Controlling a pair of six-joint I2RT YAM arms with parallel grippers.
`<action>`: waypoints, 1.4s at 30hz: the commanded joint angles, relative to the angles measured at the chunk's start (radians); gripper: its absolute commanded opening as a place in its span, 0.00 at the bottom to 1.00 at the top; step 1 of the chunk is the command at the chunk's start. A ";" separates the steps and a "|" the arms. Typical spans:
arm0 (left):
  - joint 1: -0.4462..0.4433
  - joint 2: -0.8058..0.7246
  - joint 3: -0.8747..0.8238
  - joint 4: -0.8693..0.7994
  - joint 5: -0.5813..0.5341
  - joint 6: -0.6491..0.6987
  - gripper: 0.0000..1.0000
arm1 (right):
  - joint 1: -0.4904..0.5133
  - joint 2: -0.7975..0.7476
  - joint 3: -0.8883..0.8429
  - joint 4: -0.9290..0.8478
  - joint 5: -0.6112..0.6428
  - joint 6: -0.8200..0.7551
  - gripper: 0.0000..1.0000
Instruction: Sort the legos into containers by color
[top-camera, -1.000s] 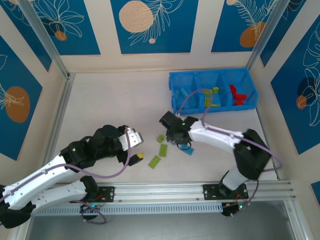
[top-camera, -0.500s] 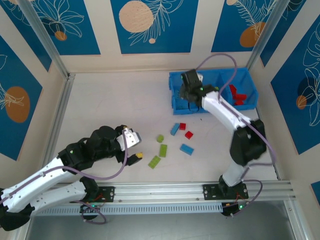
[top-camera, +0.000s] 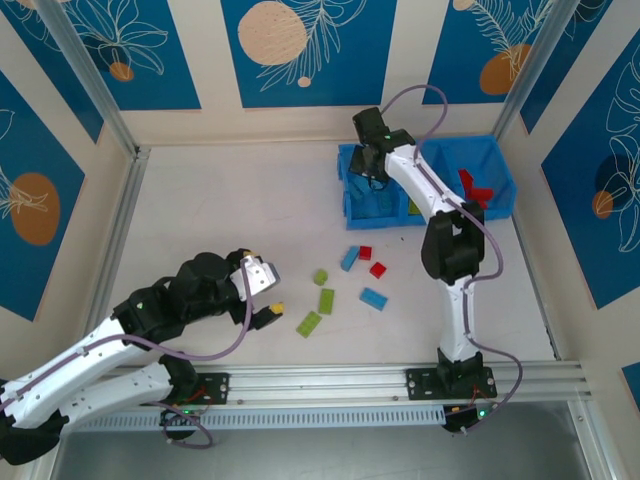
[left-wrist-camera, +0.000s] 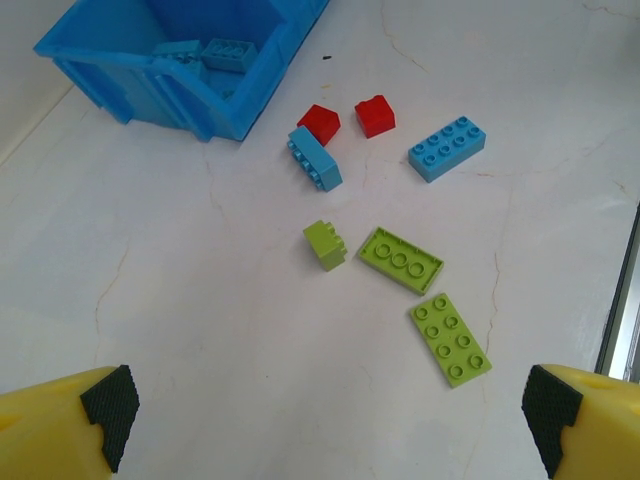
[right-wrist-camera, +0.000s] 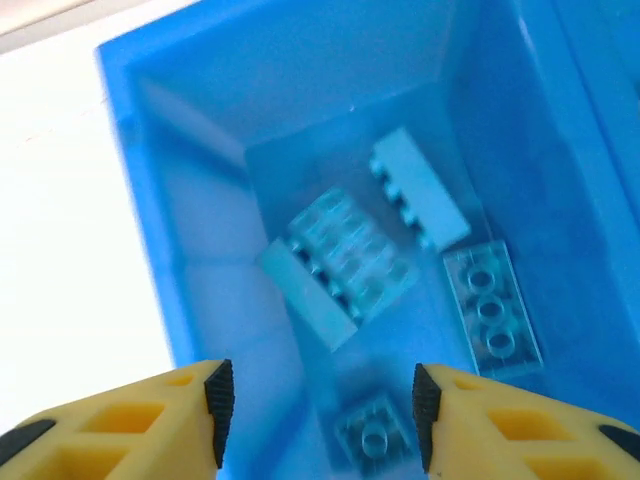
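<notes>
— What lies under the right gripper?
— One blue compartment, seen from above, with light blue bricks on its floor.
— How many?
— About five: a loose pile in the middle, a bar beyond it, a flat plate at right, and a small brick low between the yellow fingers, which stand apart and grip nothing.

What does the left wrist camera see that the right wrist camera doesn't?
Left wrist camera: loose pieces on the table, namely two red bricks, two blue bricks and three green bricks, with the left fingers wide apart.

Right wrist camera: a close look straight down into one compartment, at a pile of light blue bricks, with the right fingers apart above them.

Both: the blue bin with blue pieces lying inside.
</notes>
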 joint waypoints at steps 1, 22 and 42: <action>0.010 -0.016 -0.002 0.021 0.039 0.000 1.00 | 0.083 -0.324 -0.235 0.019 0.025 0.037 0.57; 0.011 0.029 0.006 0.018 0.093 -0.016 1.00 | 0.300 -0.802 -1.181 0.228 -0.062 0.142 0.99; 0.010 0.036 0.005 0.009 0.082 -0.007 1.00 | 0.370 -0.370 -1.049 0.110 0.059 0.676 0.80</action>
